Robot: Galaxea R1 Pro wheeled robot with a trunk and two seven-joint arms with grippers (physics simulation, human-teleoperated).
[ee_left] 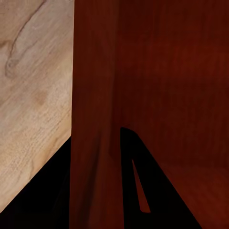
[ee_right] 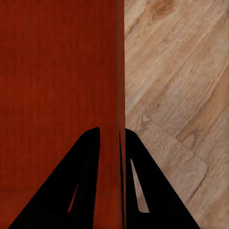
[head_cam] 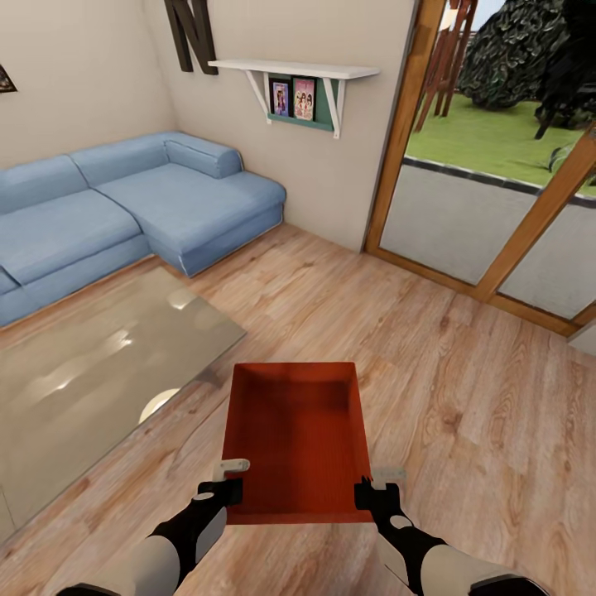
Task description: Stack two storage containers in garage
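Both end effectors — left (head_cam: 233,478), right (head_cam: 374,487) — clamp the empty storage container's (head_cam: 298,430) side walls.

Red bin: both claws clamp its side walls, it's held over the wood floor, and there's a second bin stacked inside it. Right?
Not quite. The red bin is empty: the head view shows its bare bottom, no second bin inside. The rest holds: left claw and right claw each clamp a side wall, over the wood floor.

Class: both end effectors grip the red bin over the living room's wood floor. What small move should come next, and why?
Probably turn the base away toward the garage, keeping the storage container level. The left end effector and right end effector each pinch a side wall, and wood floor lies below.
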